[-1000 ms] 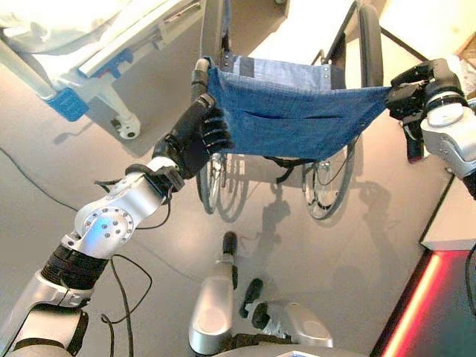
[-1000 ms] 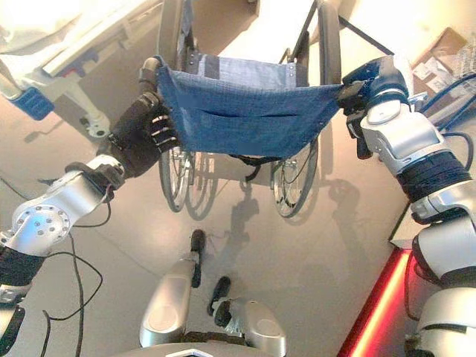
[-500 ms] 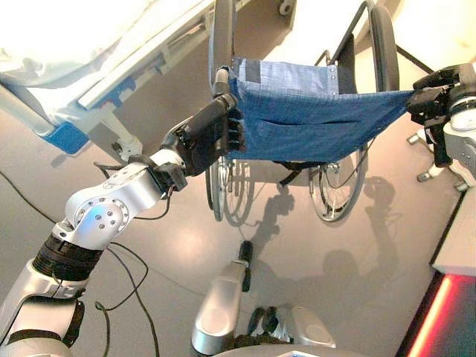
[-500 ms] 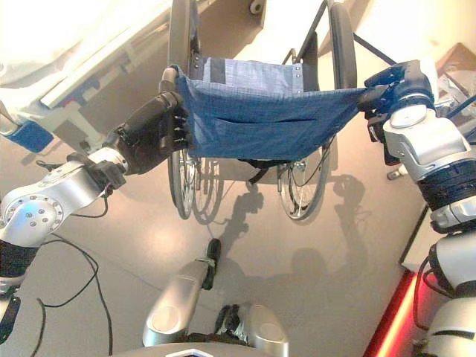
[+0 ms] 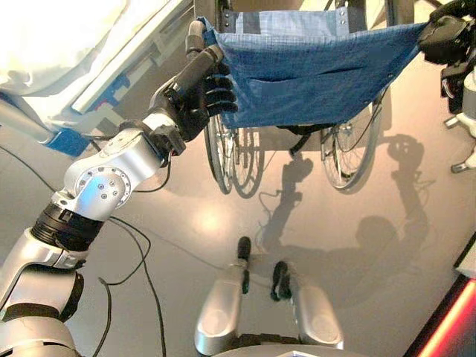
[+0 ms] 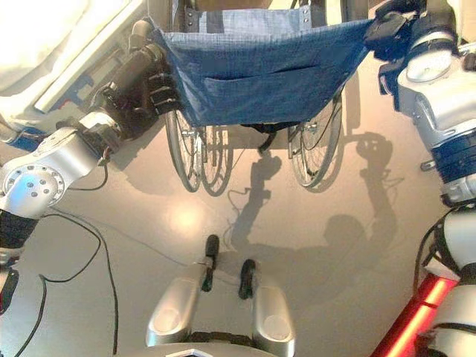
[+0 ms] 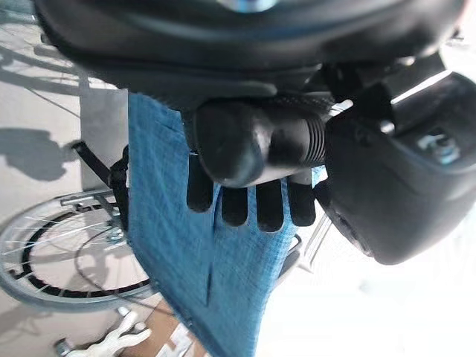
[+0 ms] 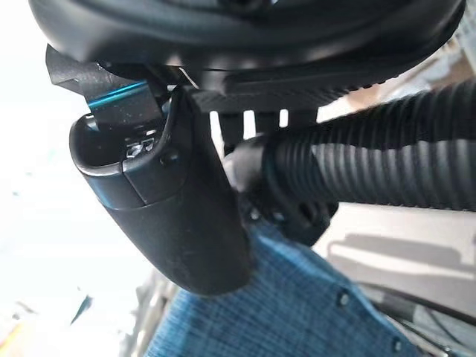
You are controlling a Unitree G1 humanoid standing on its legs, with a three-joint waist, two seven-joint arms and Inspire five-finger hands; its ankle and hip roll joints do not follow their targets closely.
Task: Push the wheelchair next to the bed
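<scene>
So the wheelchair sits right in front of the robot, blue denim backrest facing the head camera, big spoked wheels on the grey floor. The bed is just beside it on the robot's left. Left hand has its fingers curled round the left push handle, pretty clear in the wrist view. Right hand is wrapped around the ribbed right push handle at the other corner of the backrest.
</scene>
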